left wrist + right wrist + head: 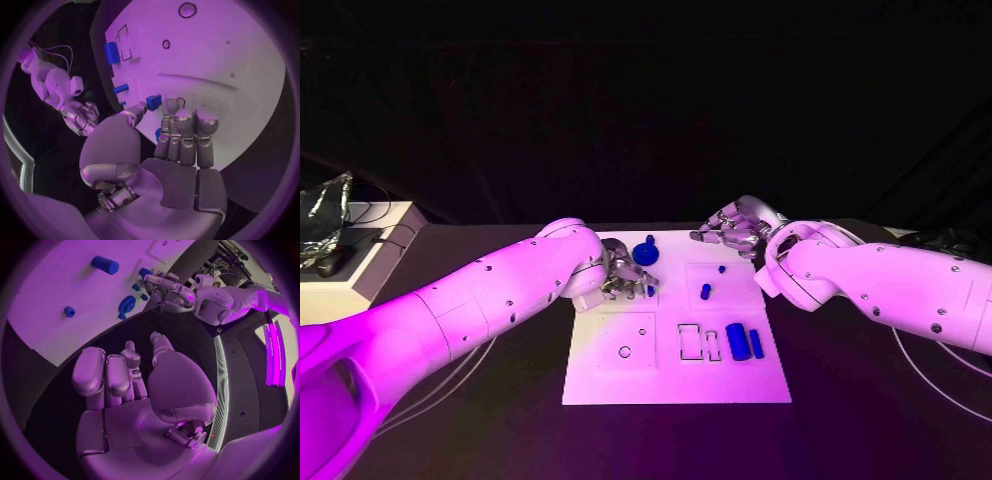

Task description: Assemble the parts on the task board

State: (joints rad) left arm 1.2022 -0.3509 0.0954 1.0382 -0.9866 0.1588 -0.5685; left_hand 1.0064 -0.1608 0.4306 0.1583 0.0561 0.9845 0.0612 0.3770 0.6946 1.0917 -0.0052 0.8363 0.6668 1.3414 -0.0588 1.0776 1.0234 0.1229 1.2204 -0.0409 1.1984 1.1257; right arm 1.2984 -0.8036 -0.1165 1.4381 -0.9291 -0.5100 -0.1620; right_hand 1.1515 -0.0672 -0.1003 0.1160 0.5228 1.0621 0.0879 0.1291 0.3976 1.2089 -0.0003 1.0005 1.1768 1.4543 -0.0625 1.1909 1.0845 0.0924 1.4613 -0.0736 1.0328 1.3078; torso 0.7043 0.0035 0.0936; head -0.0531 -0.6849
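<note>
The task board (678, 385) is a white rectangular plate lying flat on the black desk (877, 400), with raised square panels and rectangular outlined slots on its face. Near its far edge sits a round blue part (646, 252) with a stub; a small blue peg (705, 292) lies mid-board. A thick blue cylinder (737, 341) and a thinner blue bar (756, 344) lie side by side beside the slots.

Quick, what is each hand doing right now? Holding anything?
Left hand: cannot be told; fingertips at a small blue part.
Right hand: open, holding nothing.
</note>
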